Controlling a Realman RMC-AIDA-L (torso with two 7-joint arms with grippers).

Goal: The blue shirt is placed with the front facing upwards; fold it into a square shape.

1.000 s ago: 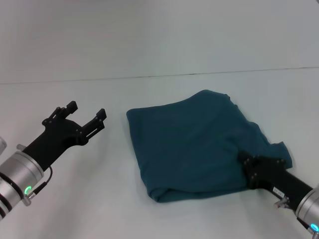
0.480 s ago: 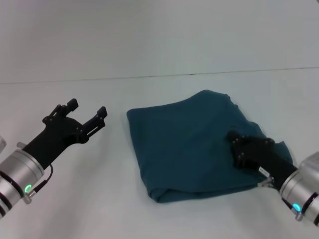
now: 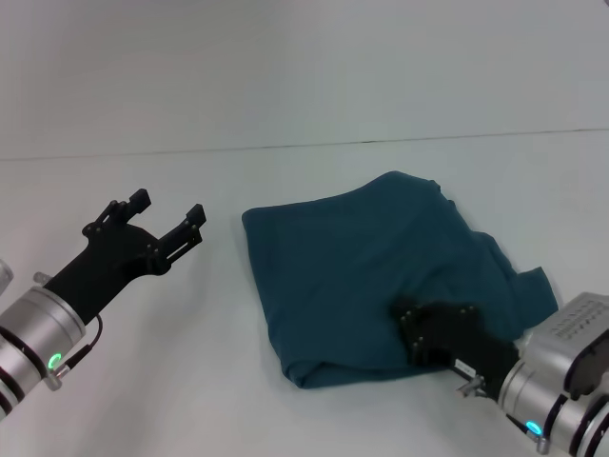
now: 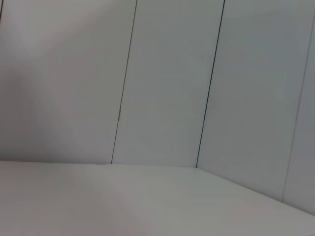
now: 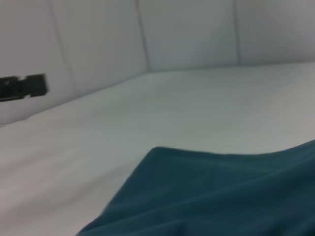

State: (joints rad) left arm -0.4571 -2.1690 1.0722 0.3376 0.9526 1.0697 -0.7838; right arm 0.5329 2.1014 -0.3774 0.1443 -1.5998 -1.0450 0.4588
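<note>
Right hand now low over the near part of the shirt, shifted leftward along its near edge from the right-hand corner where it sat a second ago. Clenched; fingers dark against dark cloth, almost no gap. Contact with fabric likely, not certain.

Shirt lying on the white surface, right of centre, already folded down to a rough four-sided bundle. Left edge fairly straight, near-left corner rounded and thick. Far-right side slumped, a loose flap trailing toward the right edge. No lettering showing. Outline unchanged over the last second — no fold made by the sweep, cloth not dragged.

Right wrist view: shirt corner close below, bare surface beyond.

Left hand held off to the left, above the surface, well apart from the shirt, fingers spread, nothing in them. No movement since a second ago — idle.

Reading: repositioning or smoothing rather than a fresh fold. Task near its end; loose right flap and uneven far side remaining between this and a clean square.
</note>
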